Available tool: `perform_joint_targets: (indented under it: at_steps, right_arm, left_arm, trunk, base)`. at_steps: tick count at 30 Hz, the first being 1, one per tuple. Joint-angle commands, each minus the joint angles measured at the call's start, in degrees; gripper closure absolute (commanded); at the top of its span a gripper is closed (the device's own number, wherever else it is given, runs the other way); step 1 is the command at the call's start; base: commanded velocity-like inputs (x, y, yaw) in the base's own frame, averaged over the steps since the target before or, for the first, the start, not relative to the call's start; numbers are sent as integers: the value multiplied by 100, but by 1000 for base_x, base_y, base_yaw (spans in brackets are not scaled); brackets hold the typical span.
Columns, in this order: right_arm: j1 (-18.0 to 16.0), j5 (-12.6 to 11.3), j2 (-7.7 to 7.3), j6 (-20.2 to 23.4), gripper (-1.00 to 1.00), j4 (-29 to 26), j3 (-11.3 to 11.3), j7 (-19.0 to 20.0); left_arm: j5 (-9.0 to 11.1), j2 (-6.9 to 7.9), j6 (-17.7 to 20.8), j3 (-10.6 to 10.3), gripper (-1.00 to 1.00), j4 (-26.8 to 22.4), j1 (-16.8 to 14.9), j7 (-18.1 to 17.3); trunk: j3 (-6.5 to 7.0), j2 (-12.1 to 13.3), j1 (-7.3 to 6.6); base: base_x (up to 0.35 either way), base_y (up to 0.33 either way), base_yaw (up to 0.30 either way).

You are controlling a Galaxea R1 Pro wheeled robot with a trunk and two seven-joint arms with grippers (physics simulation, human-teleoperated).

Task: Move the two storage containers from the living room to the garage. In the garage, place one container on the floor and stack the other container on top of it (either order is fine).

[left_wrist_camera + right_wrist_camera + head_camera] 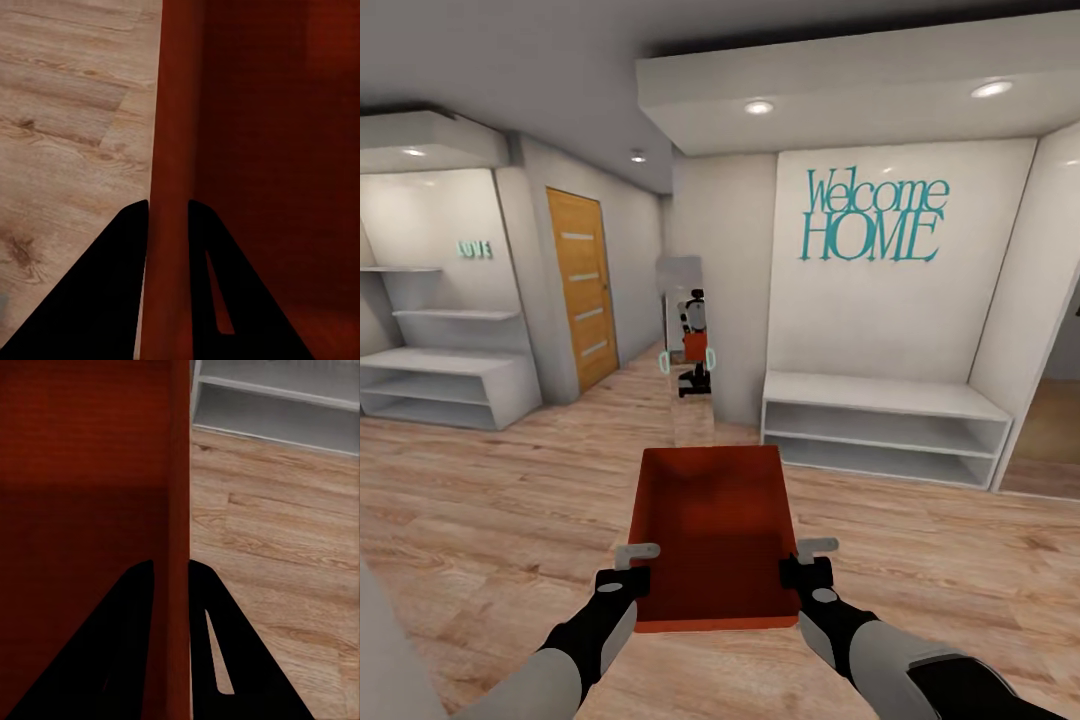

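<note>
Head view: 1 red box (712, 520) is carried in front of the robot above the wood floor (490, 520), its long axis pointing straight ahead toward a mirror (692, 345). The left gripper (628, 570) clamps the box's left wall and the right gripper (810, 565) clamps its right wall, both near the box's rear corners, so each arm sits equally close. Both wrist views show a thin red wall pinched between 2 dark fingers (112, 292) (120, 652). A white bench shelf (880, 425) stands ahead at right, an orange door (582, 290) at left. By my judgement, this is still transit; no concrete floor is visible.
</note>
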Motion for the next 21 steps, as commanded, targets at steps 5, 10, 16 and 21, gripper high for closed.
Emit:
perform_joint_targets:
  at_steps: [5,10,16,21]
  right_arm:
    - [-1,72,0,16,100,14,-175,21]
    - [-1,75,1,16,100,14,-173,19]
    - [-1,73,-3,16,100,14,-174,19]
    - [-1,72,0,16,100,14,-170,21]
  left_arm:
    - [-140,0,-5,125,100,-33,-7,169]
    - [-140,0,-5,125,100,-33,-7,169]
    - [-140,0,-5,125,100,-39,-7,169]
    - [-140,0,-5,125,100,-41,-7,169]
  trunk:
    - [-8,-6,4]
    - [-8,-6,4]
    - [6,-6,4]
    - [10,-6,4]
  base:
    - [322,0,0]
    - [322,0,45]
    - [322,0,220]
    - [322,0,263]
